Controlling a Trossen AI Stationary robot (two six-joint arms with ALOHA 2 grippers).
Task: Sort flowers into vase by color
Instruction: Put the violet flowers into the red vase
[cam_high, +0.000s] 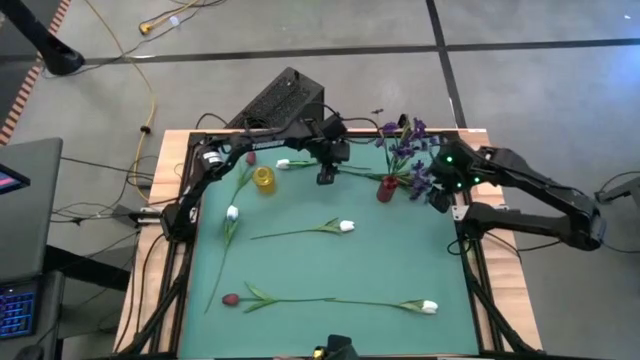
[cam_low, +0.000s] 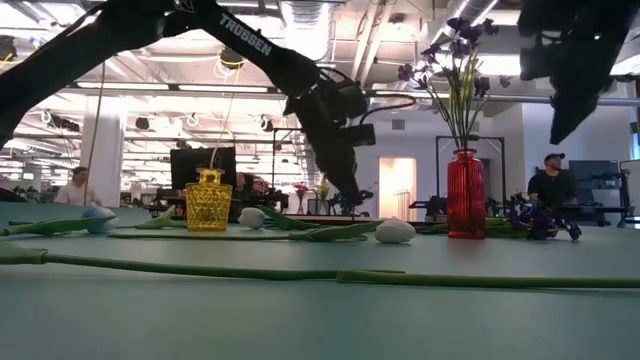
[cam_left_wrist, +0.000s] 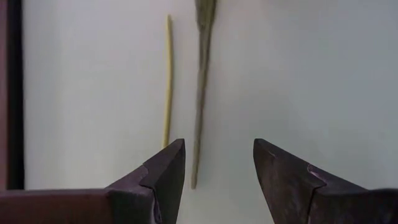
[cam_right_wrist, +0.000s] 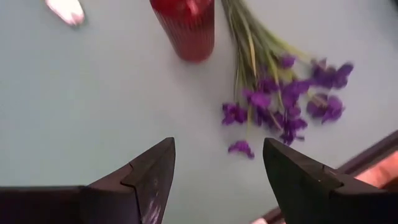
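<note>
Right gripper (cam_right_wrist: 214, 180) hovers wide, empty, over purple spray (cam_right_wrist: 283, 102) lying just ahead, beside red vase (cam_right_wrist: 185, 28): likely lined up for pickup. Left gripper (cam_left_wrist: 217, 171) parted, empty, above green stem (cam_left_wrist: 200, 93).

high view: straight down from above, whole green table (cam_high: 330, 262) and both arms. low view: level at table-top height, facing the room behind. left wrist view: very near the mat, past two dark fingers (cam_left_wrist: 163, 180). right wrist view: higher up. red vase (cam_right_wrist: 185, 28) shared with high and low views.
</note>
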